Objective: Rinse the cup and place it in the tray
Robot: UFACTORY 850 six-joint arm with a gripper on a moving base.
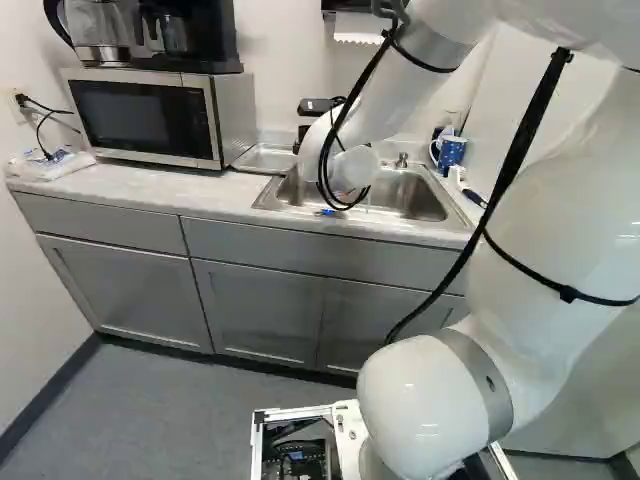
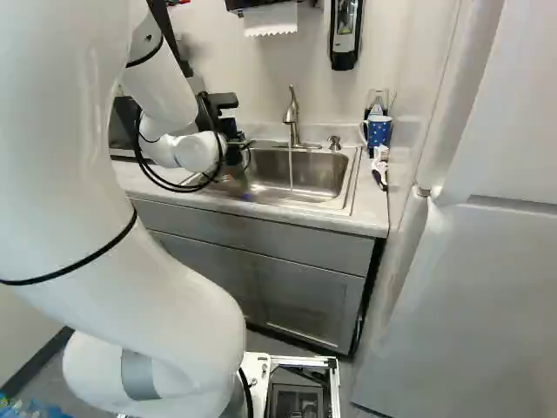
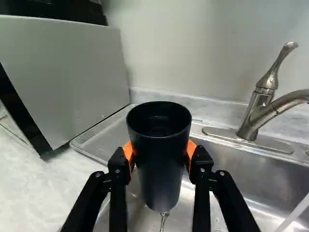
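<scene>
1. Farthest left, mind the microwave (image 1: 145, 118): swing too wide over the tray and the cup or your arm could knock its side.
2. Beside it sits the tray (image 3: 106, 137). Come in low and its edge could catch the cup's base, tipping it on release.
3. Next is your gripper (image 3: 159, 152), closed only to the cup's width, its orange pads (image 3: 128, 151) pressing from opposite sides. The black cup (image 3: 159, 183) is between them, roughly upright, mouth above the pads, base hanging below. Water drips from that base; wet walls could slip under a loose hold, and a tilt could spill any water inside.
4. Farther right, the faucet (image 3: 248, 121) runs into the sink (image 2: 326, 174). If you return for more rinsing, coming in too high could bump the spout.
</scene>
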